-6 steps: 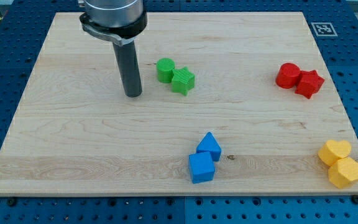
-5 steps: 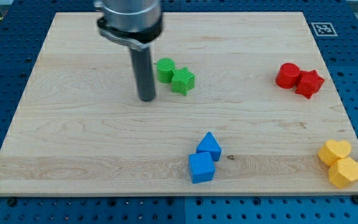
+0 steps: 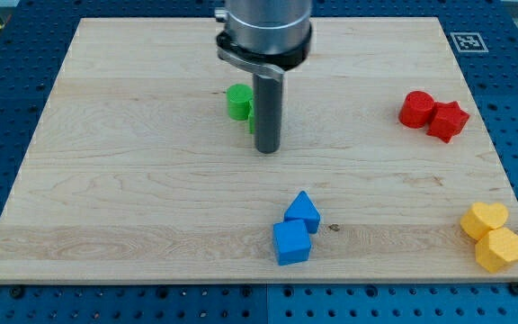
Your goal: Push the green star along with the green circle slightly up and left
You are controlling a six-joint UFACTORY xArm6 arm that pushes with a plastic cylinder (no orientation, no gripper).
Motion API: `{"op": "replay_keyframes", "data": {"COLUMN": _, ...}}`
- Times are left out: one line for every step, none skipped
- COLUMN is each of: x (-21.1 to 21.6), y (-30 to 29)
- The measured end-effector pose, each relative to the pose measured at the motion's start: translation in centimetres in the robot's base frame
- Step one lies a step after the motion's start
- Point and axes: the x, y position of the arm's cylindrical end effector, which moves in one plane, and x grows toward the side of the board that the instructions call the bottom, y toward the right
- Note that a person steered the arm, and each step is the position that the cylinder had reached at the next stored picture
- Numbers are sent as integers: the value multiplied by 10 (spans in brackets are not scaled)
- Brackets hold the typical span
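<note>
The green circle [image 3: 237, 102] sits on the wooden board [image 3: 106, 180] above the middle. The green star [image 3: 253, 121] lies just to its lower right and is mostly hidden behind my rod; only a sliver of its left edge shows. My tip [image 3: 267, 149] rests on the board just below the star. Whether it touches the star cannot be told.
A red circle [image 3: 415, 109] and a red star [image 3: 448, 121] sit together at the right. A blue triangle [image 3: 303, 211] and a blue cube [image 3: 291, 242] lie at the bottom middle. A yellow heart [image 3: 484, 220] and a yellow hexagon [image 3: 500, 249] are at the bottom right.
My tip has moved to the right, from left of the green pair to just below and in front of the green star. The blocks have not visibly moved.
</note>
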Motion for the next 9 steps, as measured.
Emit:
{"op": "replay_keyframes", "data": {"x": -3, "y": 20}}
{"op": "replay_keyframes", "data": {"x": -3, "y": 25}}
{"op": "replay_keyframes", "data": {"x": -3, "y": 16}}
{"op": "replay_keyframes", "data": {"x": -3, "y": 1}}
{"op": "replay_keyframes", "data": {"x": -7, "y": -13}}
{"op": "replay_keyframes", "data": {"x": -13, "y": -18}}
{"op": "replay_keyframes", "data": {"x": -7, "y": -13}}
{"op": "replay_keyframes", "data": {"x": 15, "y": 12}}
{"op": "replay_keyframes", "data": {"x": 16, "y": 41}}
